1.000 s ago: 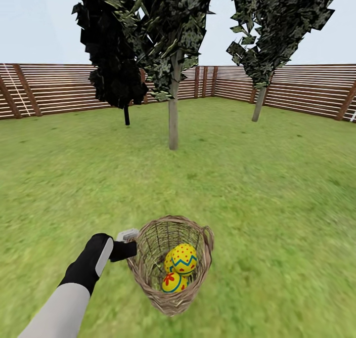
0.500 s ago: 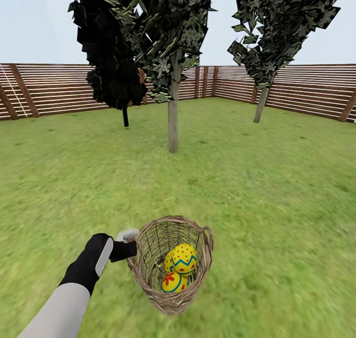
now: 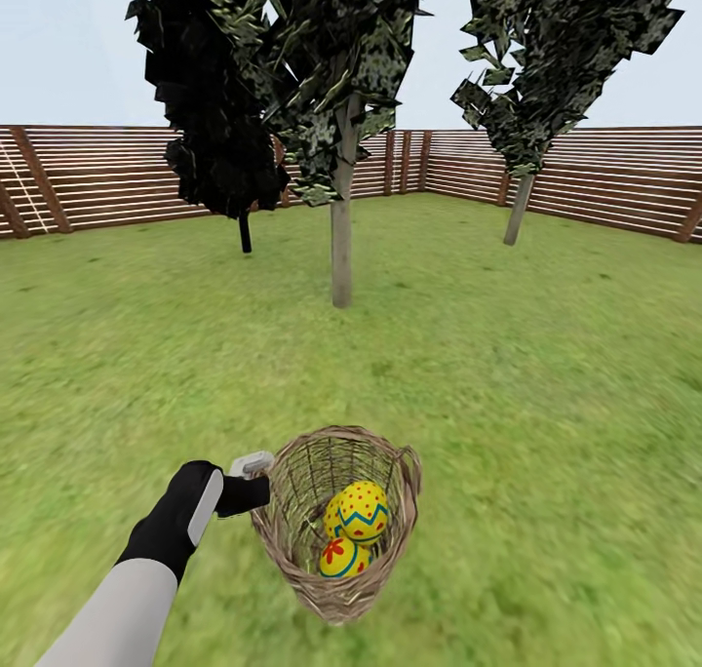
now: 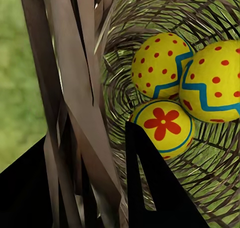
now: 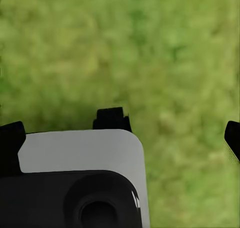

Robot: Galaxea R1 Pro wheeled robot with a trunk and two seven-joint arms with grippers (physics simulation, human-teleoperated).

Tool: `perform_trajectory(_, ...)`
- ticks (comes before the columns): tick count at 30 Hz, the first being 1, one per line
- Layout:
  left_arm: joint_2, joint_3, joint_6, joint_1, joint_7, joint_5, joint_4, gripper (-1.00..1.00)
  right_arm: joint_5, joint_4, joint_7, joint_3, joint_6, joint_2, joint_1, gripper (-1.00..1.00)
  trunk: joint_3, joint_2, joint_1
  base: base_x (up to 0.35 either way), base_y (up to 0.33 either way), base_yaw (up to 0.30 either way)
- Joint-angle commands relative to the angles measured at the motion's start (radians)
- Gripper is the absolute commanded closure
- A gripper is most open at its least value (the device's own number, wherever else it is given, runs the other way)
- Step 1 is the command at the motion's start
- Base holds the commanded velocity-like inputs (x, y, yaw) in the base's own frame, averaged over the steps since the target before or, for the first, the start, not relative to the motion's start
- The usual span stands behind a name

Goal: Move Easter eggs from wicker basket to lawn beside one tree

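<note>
Brown woven wicker basket hangs above the mottled green lawn, its wall pinched by the left gripper. All three yellow Easter eggs lie inside; none placed yet. Thick pale-trunked tree stands well ahead. Right gripper over grass; its jaws are wide open.

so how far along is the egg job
Nothing placed yet: all three Easter eggs sit in the wicker basket. In hand: the left gripper clamps the basket's rim, carrying it. Left: reach the tree ahead and set the eggs beside it.
</note>
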Motion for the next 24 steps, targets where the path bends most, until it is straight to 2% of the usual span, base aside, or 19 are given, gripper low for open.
perform_trajectory(1, -0.001, 0.005, 0.006, -0.001, -0.004, 0.017, -0.001, 1.0, 0.009, 0.002, 0.003, -0.009, -0.004, -0.001, -0.001, -1.0, -0.001, 0.0, 0.0, 0.316, 0.0, 0.0)
perform_trajectory(24, -0.001, 0.005, 0.006, -0.001, -0.004, 0.017, -0.001, 1.0, 0.008, 0.002, 0.003, -0.009, -0.005, -0.001, -0.001, -1.0, -0.001, 0.0, 0.0, 0.316, 0.0, 0.0)
